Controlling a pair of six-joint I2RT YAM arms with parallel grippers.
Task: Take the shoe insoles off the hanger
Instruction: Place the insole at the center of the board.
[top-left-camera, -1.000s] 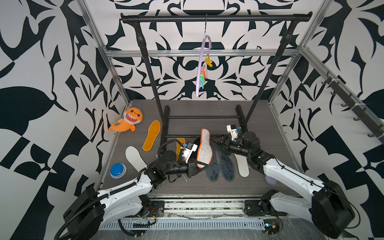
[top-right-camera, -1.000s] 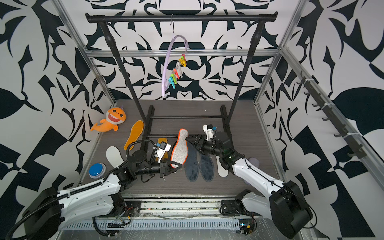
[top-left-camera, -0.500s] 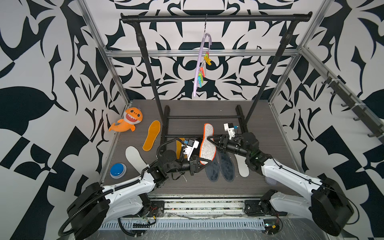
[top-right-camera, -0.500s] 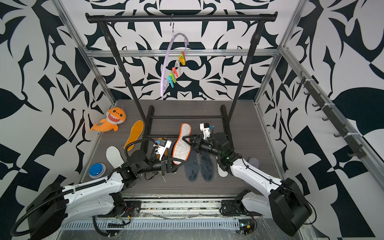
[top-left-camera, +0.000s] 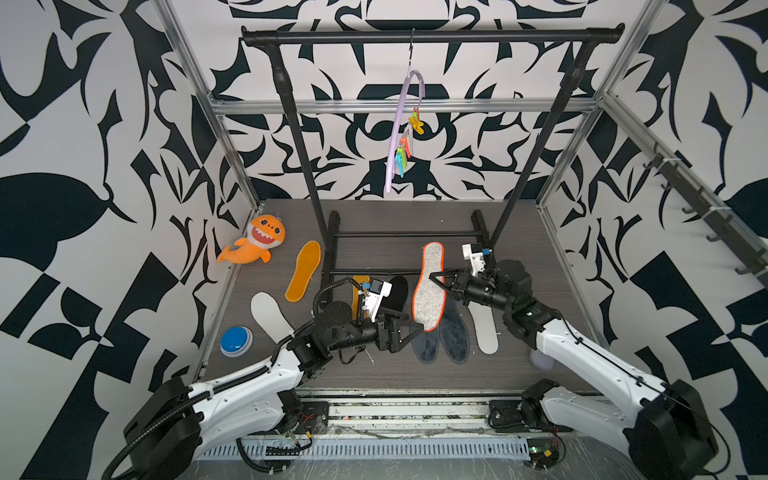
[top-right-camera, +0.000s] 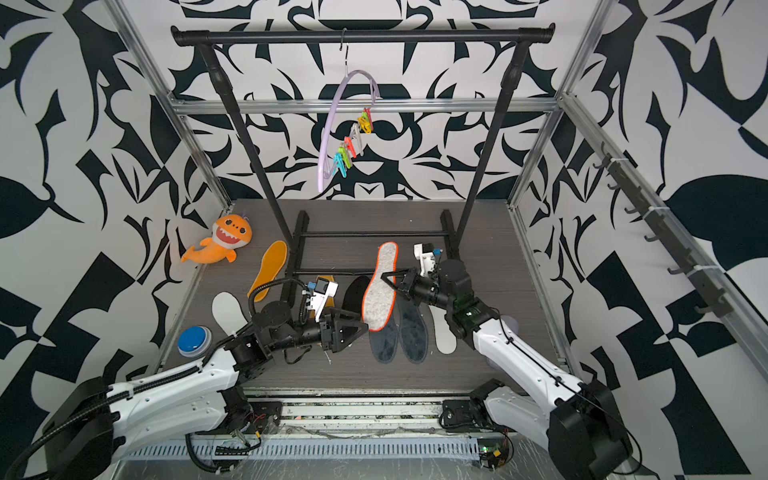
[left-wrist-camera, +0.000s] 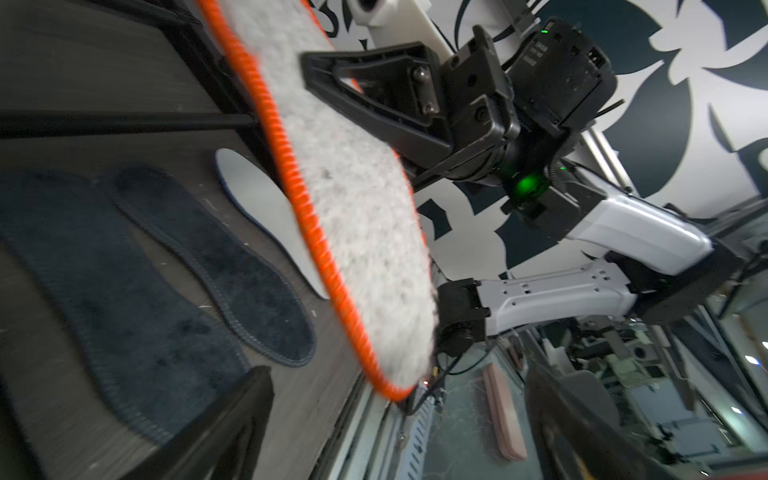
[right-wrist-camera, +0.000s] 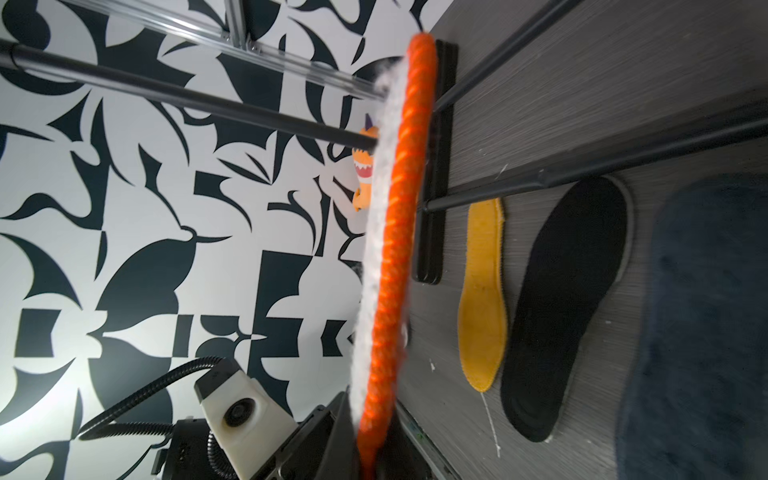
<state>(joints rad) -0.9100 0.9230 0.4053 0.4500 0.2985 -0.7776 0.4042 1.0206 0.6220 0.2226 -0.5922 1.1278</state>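
The grey insole with the orange rim (top-left-camera: 428, 286) hangs in mid-air, seen edge-on in the right wrist view (right-wrist-camera: 395, 249). My right gripper (top-left-camera: 435, 277) is shut on its long edge. My left gripper (top-left-camera: 406, 336) stands open, its jaws either side of the insole's lower end (left-wrist-camera: 374, 291) without touching it. The lilac hanger (top-left-camera: 395, 137) hangs from the rail with bare pegs. On the floor lie a yellow insole (top-left-camera: 303, 270), two white ones (top-left-camera: 270, 309) (top-left-camera: 486, 332), a black one (top-left-camera: 399, 291) and two dark grey-blue ones (top-left-camera: 424, 349) (top-left-camera: 455, 336). A second yellow insole (right-wrist-camera: 484, 299) lies beside the black one.
The black clothes rail (top-left-camera: 432, 35) spans the back, and its base bars (top-left-camera: 407, 235) lie on the floor behind both grippers. An orange plush shark (top-left-camera: 259, 243) and a blue button (top-left-camera: 235, 340) sit at the left. A lilac pad (top-left-camera: 542, 359) peeks out by the right arm.
My left gripper has opened and let go of the grey orange-rimmed insole. My right gripper has closed onto its edge. The hanger has swung a little.
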